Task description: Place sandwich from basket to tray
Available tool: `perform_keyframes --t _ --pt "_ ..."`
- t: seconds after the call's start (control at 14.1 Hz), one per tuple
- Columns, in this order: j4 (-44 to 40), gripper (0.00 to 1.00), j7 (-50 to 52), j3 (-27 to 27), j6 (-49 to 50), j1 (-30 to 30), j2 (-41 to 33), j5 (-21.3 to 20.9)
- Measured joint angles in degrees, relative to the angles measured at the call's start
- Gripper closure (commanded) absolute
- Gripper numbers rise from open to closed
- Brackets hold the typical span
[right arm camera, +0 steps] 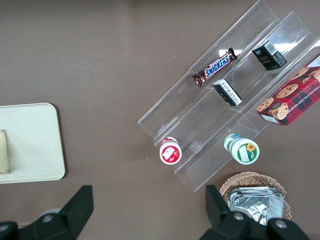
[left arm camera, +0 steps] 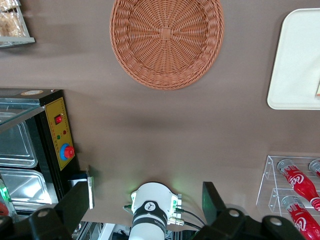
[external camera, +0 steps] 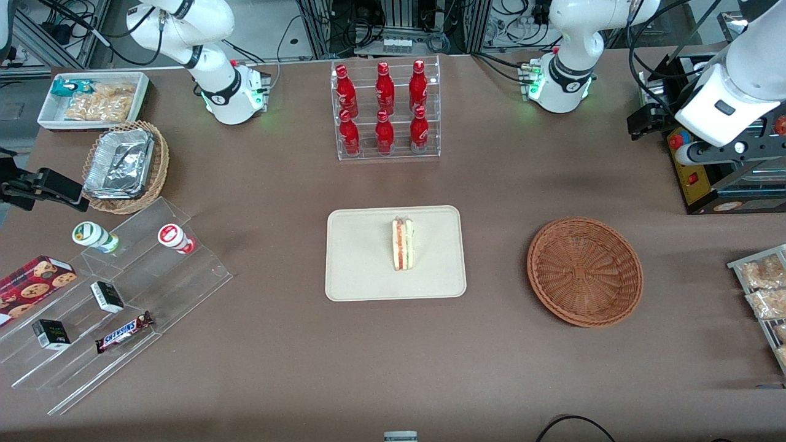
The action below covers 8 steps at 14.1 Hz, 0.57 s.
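Note:
The sandwich (external camera: 403,244), a pale wedge with a red-orange and green filling stripe, lies on the beige tray (external camera: 362,258) at mid-table. Slivers of it show at the tray's edge in the wrist views (left arm camera: 318,91) (right arm camera: 4,151). The reddish-brown wicker basket (external camera: 584,270) sits empty beside the tray, toward the working arm's end. My gripper (external camera: 645,121) hangs high above the table near the working arm's base, farther from the front camera than the basket. In the left wrist view the gripper (left arm camera: 149,186) is open, fingers wide apart with nothing between them, and the basket (left arm camera: 166,40) and tray (left arm camera: 297,60) lie below.
A clear rack of red bottles (external camera: 385,110) stands farther back than the tray. A black machine with a red button (external camera: 706,178) and a rack of bagged snacks (external camera: 761,288) are at the working arm's end. An acrylic stepped shelf (external camera: 123,294) and a foil-tray basket (external camera: 126,166) are toward the parked arm's end.

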State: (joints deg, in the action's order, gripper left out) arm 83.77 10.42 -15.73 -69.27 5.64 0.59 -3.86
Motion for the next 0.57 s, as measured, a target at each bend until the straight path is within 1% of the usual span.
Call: perform_keyframes --t 0.21,0.42,0.57 --pt "0.2 0.0 0.0 0.0 -1.2 0.6 0.2 0.0" --pt "1.0 0.0 -0.1 0.0 -6.3 1.5 0.9 0.0" --pt "1.4 0.0 -0.1 0.0 -7.6 1.6 1.3 0.0"
